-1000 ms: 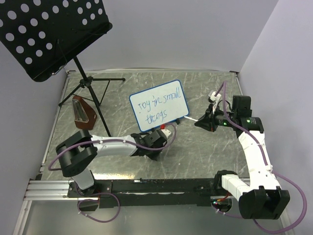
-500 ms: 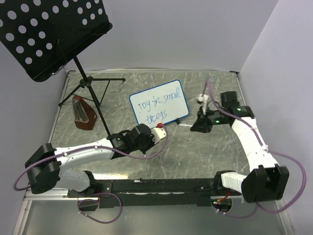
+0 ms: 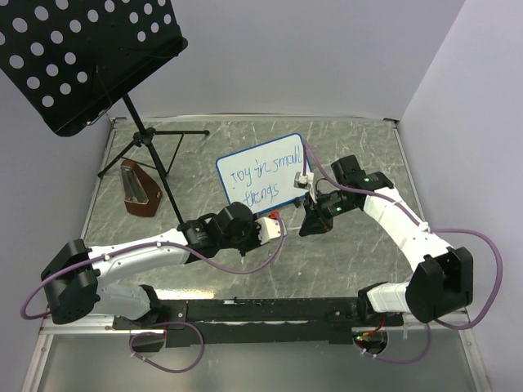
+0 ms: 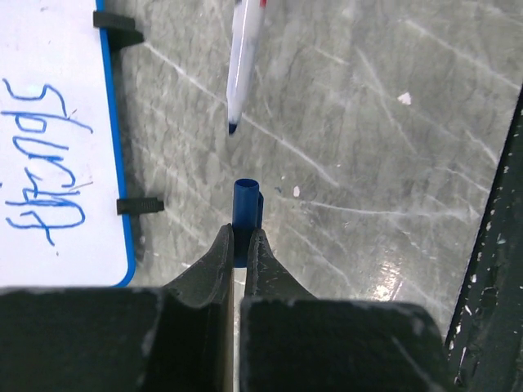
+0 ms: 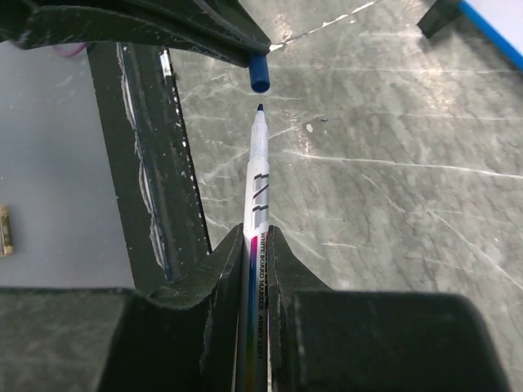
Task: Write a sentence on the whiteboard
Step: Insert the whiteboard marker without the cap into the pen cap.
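Observation:
The whiteboard (image 3: 263, 174) stands tilted at mid-table, its blue frame and black feet also in the left wrist view (image 4: 57, 49). The sentence (image 3: 265, 178) is in blue handwriting on two lines; its lower word (image 4: 47, 171) shows close up. My left gripper (image 3: 272, 229) (image 4: 241, 237) is shut on a blue marker cap (image 4: 246, 202), its open end forward. My right gripper (image 3: 308, 226) (image 5: 259, 237) is shut on the white marker (image 5: 257, 167). The marker tip (image 4: 233, 126) points at the cap (image 5: 259, 73), a small gap away, in front of the board.
A black perforated music stand (image 3: 82, 57) on a tripod (image 3: 151, 143) fills the far left. A brown wedge-shaped object (image 3: 139, 190) lies beside the tripod. A black rail (image 3: 261, 310) (image 5: 139, 163) runs along the near edge. Walls close in at the back and right.
My right arm swung left and nearer, carrying the marker from right of the board to the cap. My left arm stretched out, then shifted slightly right. Both grips stayed shut.

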Controlling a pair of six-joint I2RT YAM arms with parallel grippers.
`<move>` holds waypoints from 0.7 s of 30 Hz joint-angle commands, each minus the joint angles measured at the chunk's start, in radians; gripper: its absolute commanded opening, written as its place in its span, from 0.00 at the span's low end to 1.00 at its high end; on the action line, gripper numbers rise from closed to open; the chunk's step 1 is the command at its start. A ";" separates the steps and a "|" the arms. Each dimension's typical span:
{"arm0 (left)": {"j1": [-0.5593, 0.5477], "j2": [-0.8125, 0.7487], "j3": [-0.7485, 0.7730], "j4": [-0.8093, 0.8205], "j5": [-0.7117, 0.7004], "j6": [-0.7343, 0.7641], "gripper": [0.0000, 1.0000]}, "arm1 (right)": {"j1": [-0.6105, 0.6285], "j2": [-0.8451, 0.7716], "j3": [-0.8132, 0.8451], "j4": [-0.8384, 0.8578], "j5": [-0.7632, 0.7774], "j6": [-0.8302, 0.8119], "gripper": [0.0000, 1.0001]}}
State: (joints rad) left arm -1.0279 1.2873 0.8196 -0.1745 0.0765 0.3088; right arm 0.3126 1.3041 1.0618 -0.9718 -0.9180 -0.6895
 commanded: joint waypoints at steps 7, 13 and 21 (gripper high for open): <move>0.000 0.003 0.039 0.073 0.078 0.007 0.01 | 0.029 0.029 0.009 0.002 0.001 -0.002 0.00; 0.000 -0.002 0.032 0.092 0.065 -0.004 0.01 | 0.036 0.035 0.009 -0.004 -0.002 -0.005 0.00; 0.000 0.012 0.033 0.104 0.059 -0.017 0.01 | 0.045 0.044 0.009 -0.005 0.001 -0.007 0.00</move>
State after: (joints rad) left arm -1.0279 1.2892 0.8196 -0.1154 0.1200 0.3012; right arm 0.3504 1.3334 1.0615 -0.9726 -0.9070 -0.6888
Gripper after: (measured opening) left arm 0.042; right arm 0.187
